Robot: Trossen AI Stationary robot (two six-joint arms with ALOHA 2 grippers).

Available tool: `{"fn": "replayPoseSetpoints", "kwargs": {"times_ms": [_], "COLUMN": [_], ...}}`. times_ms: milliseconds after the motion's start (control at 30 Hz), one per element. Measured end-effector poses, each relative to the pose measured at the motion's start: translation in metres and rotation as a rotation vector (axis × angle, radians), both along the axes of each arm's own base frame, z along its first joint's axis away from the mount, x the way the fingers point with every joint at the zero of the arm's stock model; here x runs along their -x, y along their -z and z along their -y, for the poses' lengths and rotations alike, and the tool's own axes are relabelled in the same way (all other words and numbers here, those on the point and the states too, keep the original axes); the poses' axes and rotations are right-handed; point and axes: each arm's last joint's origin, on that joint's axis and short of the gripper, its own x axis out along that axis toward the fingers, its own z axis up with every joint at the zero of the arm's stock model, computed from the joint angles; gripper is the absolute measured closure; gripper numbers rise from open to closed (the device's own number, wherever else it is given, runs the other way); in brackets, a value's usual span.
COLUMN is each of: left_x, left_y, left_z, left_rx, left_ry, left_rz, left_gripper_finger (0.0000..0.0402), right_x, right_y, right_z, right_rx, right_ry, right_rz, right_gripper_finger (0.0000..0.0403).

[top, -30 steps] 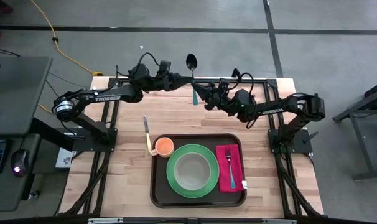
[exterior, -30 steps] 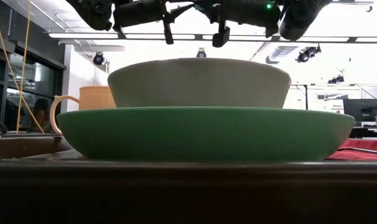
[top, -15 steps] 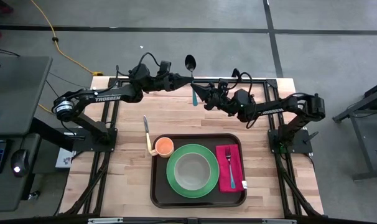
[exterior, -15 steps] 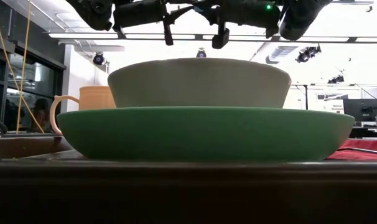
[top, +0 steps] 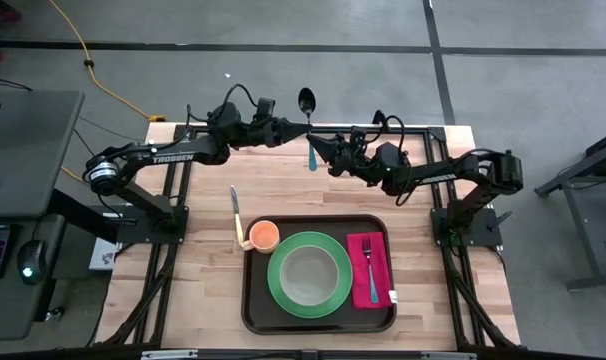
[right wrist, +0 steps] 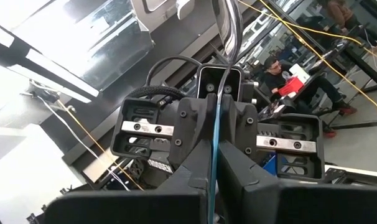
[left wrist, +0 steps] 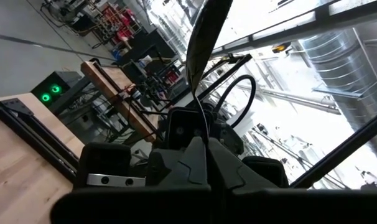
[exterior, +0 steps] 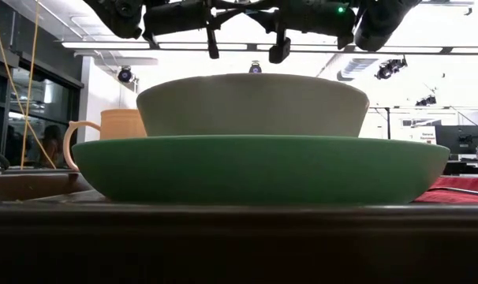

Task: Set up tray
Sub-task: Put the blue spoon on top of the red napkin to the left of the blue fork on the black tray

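A spoon with a dark bowl (top: 307,98) and a teal handle (top: 312,156) is held in the air over the table's far part, bowl end toward the far edge. My left gripper (top: 303,127) comes at it from the left and my right gripper (top: 321,146) from the right, and both are shut on it. The dark brown tray (top: 251,300) lies near the front edge. It carries a green plate (top: 309,275) with a grey bowl (top: 310,272), an orange cup (top: 264,236), and a magenta napkin (top: 368,267) with a fork (top: 369,270). My left gripper pinches the spoon's thin metal neck (left wrist: 200,127) between its two fingers, just below the bowl (left wrist: 207,31). The fingers come from the table's left and lie across the spoon, which is clear of the table. My right gripper pinches the teal handle (right wrist: 215,134) edge-on between its two fingers. They come from the table's right and lie across the spoon, whose metal shaft (right wrist: 229,28) rises beyond them.
A knife (top: 236,212) lies on the bare wood left of the tray. A desk with a keyboard and a mouse (top: 28,262) stands off the table's left side. A person (right wrist: 282,71) sits in the room beyond.
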Motion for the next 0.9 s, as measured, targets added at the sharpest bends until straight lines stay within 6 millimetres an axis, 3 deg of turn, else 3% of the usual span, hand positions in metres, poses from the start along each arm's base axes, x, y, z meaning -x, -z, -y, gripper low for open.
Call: {"fn": "replayPoseSetpoints", "kwargs": {"times_ms": [667,900], "left_x": [0.0001,-0.0004], "left_y": [0.0001,0.0012], "left_z": [0.0012,0.0008], "left_rx": [-0.051,-0.056], "left_ry": [0.033,0.031], "left_rz": [-0.006,-0.014], "left_gripper_finger": [0.0392,0.0392], "right_x": [-0.001,-0.0026], "right_y": [0.0013,0.0064], "right_z": [-0.0013,0.0011], "right_rx": [0.01,-0.012], "right_ry": [-0.051,-0.083], "right_rz": [-0.017,-0.068], "right_gripper_finger": [0.0401,0.037]}}
